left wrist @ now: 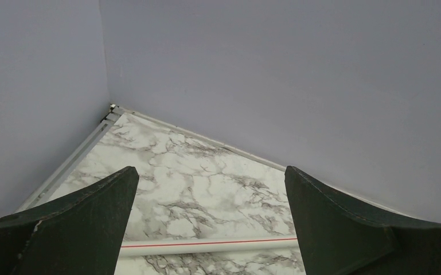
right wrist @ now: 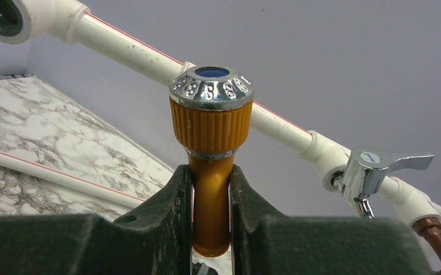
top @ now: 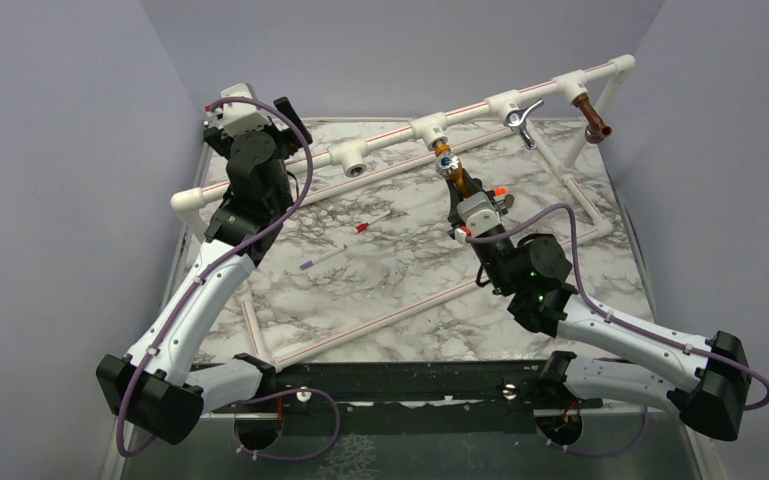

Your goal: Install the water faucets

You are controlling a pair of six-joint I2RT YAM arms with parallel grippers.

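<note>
- The mustard-yellow faucet (right wrist: 211, 123) is clamped by its smooth stem between the closed fingers of the right gripper (right wrist: 211, 172), with its knob standing clear above the fingertips.
- It is held just in front of the raised white pipe (right wrist: 132, 48), left of the chrome lever faucet (right wrist: 367, 172) fitted on that pipe.
- A ribbed yellow collar, a studded silvery knob and a blue centre are seen.
- The left gripper (left wrist: 210, 172) is spread wide, with nothing between its fingers.
</note>
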